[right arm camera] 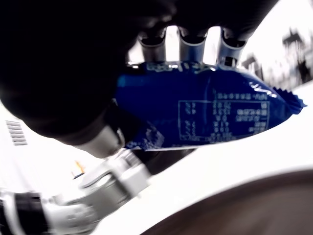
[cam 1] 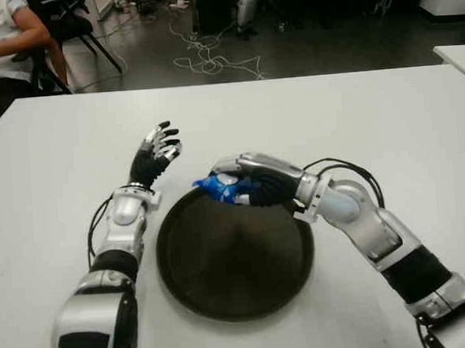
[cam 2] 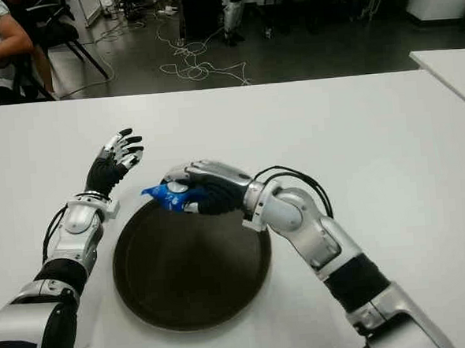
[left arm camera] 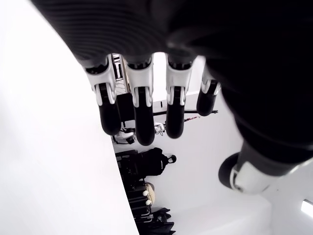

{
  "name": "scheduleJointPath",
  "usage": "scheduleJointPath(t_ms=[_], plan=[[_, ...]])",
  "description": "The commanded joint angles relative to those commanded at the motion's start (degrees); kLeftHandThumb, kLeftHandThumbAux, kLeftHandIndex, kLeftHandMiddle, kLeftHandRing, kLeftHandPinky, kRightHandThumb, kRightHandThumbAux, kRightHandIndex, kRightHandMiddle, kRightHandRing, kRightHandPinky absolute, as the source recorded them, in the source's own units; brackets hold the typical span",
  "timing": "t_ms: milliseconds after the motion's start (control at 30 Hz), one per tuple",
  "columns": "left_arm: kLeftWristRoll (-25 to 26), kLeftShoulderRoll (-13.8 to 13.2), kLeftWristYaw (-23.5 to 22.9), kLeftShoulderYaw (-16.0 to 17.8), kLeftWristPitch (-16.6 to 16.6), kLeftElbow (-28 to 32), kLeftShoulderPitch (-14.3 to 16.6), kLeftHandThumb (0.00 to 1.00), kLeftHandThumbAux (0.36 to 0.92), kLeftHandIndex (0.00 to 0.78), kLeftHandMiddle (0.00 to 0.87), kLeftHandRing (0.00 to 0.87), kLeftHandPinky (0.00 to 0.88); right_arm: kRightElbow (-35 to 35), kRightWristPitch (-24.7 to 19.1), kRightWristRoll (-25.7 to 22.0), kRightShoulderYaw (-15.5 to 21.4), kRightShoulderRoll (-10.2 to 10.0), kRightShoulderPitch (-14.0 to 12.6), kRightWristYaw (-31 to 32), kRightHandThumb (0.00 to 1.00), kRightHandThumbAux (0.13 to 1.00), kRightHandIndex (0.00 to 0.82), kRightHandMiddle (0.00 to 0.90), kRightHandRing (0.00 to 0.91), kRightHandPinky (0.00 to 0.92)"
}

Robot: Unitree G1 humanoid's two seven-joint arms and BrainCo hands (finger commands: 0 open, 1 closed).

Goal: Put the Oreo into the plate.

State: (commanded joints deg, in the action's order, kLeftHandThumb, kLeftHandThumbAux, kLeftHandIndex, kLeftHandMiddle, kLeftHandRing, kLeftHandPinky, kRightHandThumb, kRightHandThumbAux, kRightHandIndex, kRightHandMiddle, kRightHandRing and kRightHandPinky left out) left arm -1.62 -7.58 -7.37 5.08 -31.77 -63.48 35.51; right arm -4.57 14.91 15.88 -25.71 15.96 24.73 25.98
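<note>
Leftmost, the left hand (cam 1: 158,151) shows beside the plate (cam 1: 224,289), on its left, fingers spread and empty. Centre: the Oreo (cam 1: 221,188), a blue packet, is pinched in the right hand (cam 1: 253,181) over the plate's far rim, long axis pointing leftward. Judged next: lower and release inside that rim.

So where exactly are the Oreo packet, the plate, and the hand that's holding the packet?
Oreo packet (right arm camera: 215,110): right wrist view, middle of the blue wrapper's printed face.
Plate (cam 1: 235,280): left eye view, bare dark inside near its front rim.
Right hand (cam 1: 253,181): left eye view, back of the hand closed on the packet.
</note>
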Motion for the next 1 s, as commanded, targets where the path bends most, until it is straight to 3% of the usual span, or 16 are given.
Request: scheduleJointPath(t_ms=[233,333,400,433,467,533,567,633,733,833,1000], plan=[[-0.45,0.07,1.06,-0.3,0.1,0.41,-0.16,0.089,0.632,0.1,0.199,0.199,0.217,-0.88,-0.29,0.52,0.55,-1.01,-0.47,-0.33,0.852,0.676,0.404,0.536,0.796,0.76],[-0.58,0.04,1.49,-0.42,0.28,0.48,-0.16,0.082,0.643,0.098,0.198,0.198,0.212,-0.58,-0.47,1.87,0.74,-0.55,-0.17,-0.66,0.852,0.673,0.413,0.55,0.773,0.728],[-0.44,0.03,1.5,-0.4,0.42,0.47,-0.13,0.079,0.648,0.099,0.2,0.201,0.218,0.05,-0.67,2.38,0.92,0.13,0.2,-0.04,0.847,0.674,0.409,0.558,0.711,0.619],[-0.36,0.03,1.45,-0.39,0.47,0.46,-0.12,0.078,0.649,0.099,0.199,0.201,0.219,0.27,-0.75,2.47,0.99,0.38,0.34,0.32,0.84,0.678,0.405,0.528,0.614,0.505],[-0.2,0.06,1.29,-0.32,0.55,0.47,-0.12,0.077,0.649,0.099,0.198,0.201,0.219,0.31,-0.8,2.68,0.81,0.69,0.55,0.88,0.837,0.68,0.403,0.518,0.58,0.464],[0.05,0.11,0.99,-0.22,0.64,0.51,-0.14,0.078,0.655,0.097,0.196,0.201,0.221,0.43,-0.85,3.38,0.31,1.39,0.96,1.9,0.742,0.706,0.401,0.387,0.407,0.296],[0.15,0.13,0.87,-0.18,0.67,0.53,-0.16,0.079,0.656,0.097,0.195,0.201,0.221,0.51,-0.86,3.76,0.08,1.74,1.14,2.35,0.645,0.683,0.335,0.335,0.348,0.245],[0.31,0.13,0.56,-0.13,0.69,0.57,-0.19,0.082,0.659,0.098,0.196,0.201,0.224,1.21,-0.88,5.06,-0.61,2.91,1.51,3.85,0.35,0.605,0.153,0.165,0.167,0.11],[0.52,0.08,0.12,-0.05,0.66,0.41,-0.11,0.09,0.655,0.102,0.201,0.204,0.228,2.07,-1.21,6.37,-1.18,3.84,1.67,5.55,0.147,0.525,0.05,0.054,0.054,0.035],[1.12,0.0,-0.78,0.41,1.56,-0.74,0.66,0.101,0.645,0.105,0.204,0.205,0.231,2.01,-1.03,7.6,-1.4,4.07,1.75,5.72,0.051,0.481,0.016,0.017,0.017,0.011],[1.78,0.07,-1.75,0.95,3.34,-1.38,1.15,0.108,0.635,0.096,0.196,0.199,0.225,1.31,-0.17,8.64,-0.97,4.21,1.91,5.04,0.008,0.437,0.002,0.002,0.002,0.001]])
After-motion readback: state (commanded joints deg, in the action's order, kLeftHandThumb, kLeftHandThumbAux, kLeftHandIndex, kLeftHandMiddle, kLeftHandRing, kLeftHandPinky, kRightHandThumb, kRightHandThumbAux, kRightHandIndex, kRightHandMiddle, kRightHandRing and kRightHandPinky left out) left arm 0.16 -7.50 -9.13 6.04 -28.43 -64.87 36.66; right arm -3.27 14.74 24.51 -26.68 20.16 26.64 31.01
